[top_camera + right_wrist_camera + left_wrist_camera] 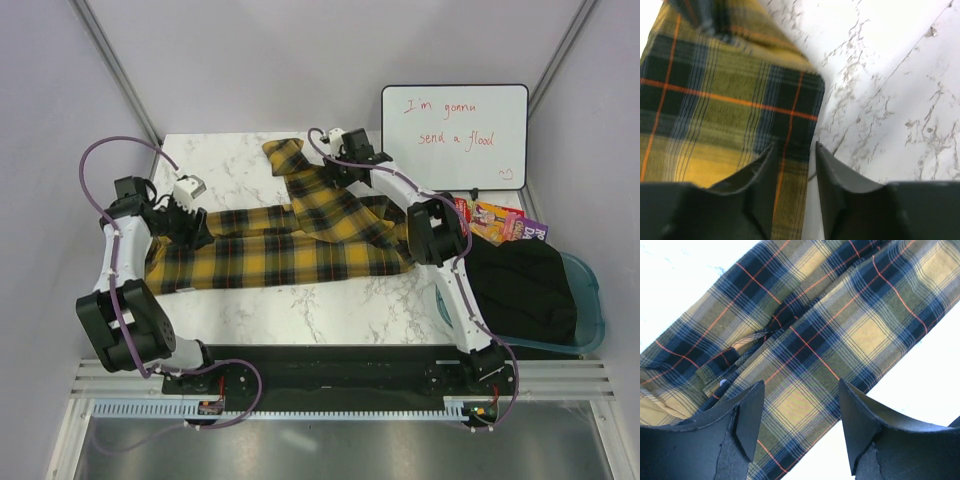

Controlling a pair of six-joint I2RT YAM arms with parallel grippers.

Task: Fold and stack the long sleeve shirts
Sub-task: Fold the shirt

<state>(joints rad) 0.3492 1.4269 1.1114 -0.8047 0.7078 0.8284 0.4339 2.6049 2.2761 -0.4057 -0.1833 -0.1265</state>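
Note:
One long sleeve shirt [300, 255], yellow-and-black plaid with thin red lines, lies folded lengthwise across the marble table [230, 165]. One sleeve [320, 195] runs diagonally to the back, its cuff near the far edge. My left gripper [200, 230] hovers over the shirt's left end. In the left wrist view it [801, 422] is partly open above the plaid cloth [805, 340], near its edge and a white button [723, 383]. My right gripper [330, 168] is at the sleeve. In the right wrist view its [795, 150] narrowly parted fingers straddle the sleeve's edge [730, 100].
A whiteboard [455, 135] with red writing leans at the back right. A blue bin [592, 300] at the right holds a black garment [520, 285]. Colourful snack packets [500, 222] lie behind it. Grey walls close in the table on both sides.

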